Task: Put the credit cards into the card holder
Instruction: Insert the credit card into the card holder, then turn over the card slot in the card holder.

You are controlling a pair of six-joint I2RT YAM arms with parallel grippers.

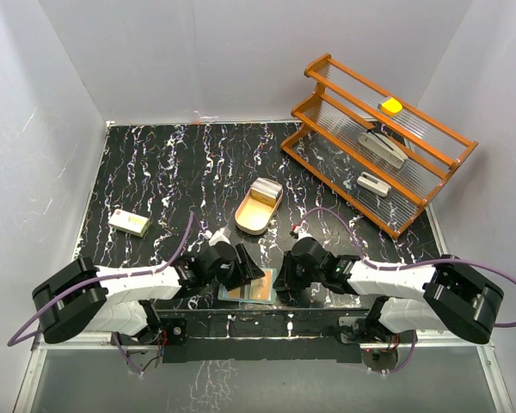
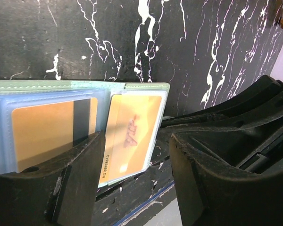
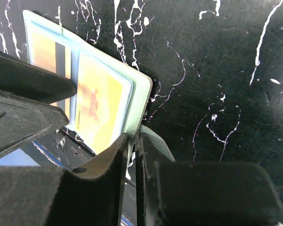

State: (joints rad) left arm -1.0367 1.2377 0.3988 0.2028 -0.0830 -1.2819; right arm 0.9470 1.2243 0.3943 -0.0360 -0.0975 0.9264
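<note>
- Overhead, the holder (image 1: 248, 291) lies open at the bottom centre, its long axis left to right, between the left gripper (image 1: 241, 274) and the right gripper (image 1: 284, 277). Both forearms lie low and angle inward. Pale cards (image 1: 267, 188) sit in the tray (image 1: 249, 225) straight up-frame, about equally near both arms.
- From the left wrist, the holder (image 2: 61, 87) fills the left side, with an orange card (image 2: 132, 136) in its right pocket. The left gripper (image 2: 137, 183) has its jaws spread wide and grasps nothing, so I judge it the one free to fetch.
- From the right wrist, the right gripper (image 3: 134, 179) is pinched on the holder's (image 3: 139, 92) green edge at centre frame, pinning it flat.
</note>
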